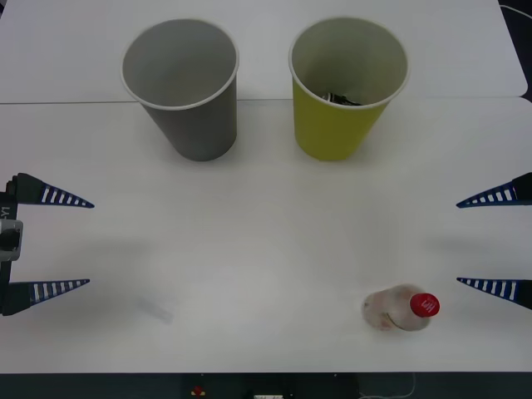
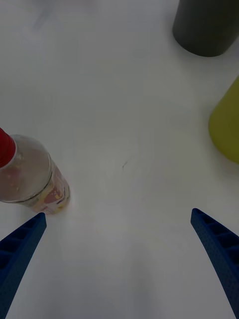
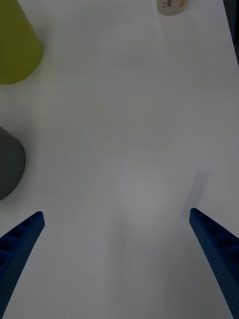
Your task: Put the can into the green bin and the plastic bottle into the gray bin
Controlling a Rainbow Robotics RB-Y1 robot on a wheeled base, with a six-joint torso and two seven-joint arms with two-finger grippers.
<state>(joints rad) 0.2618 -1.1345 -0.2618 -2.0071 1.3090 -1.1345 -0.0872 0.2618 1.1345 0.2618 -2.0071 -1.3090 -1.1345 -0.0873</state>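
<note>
The plastic bottle (image 1: 401, 308), clear with a red cap, stands on the white table near the front right. In the right wrist view the plastic bottle (image 2: 31, 177) is just off one fingertip. At the back stand the gray bin (image 1: 184, 91) and, to its right, the green bin (image 1: 342, 91). Something dark (image 1: 342, 99) lies inside the green bin; I cannot tell whether it is the can. My right gripper (image 1: 465, 243) hangs open at the right edge, beside and slightly behind the bottle. My left gripper (image 1: 73, 243) is open at the left edge, holding nothing.
A seam between two table tops (image 1: 66, 102) runs behind the bins' bases. The table's front edge (image 1: 125, 376) lies close below the bottle. In the left wrist view the green bin and bottle (image 3: 172, 6) sit far from the fingers, the gray bin near the left fingertip.
</note>
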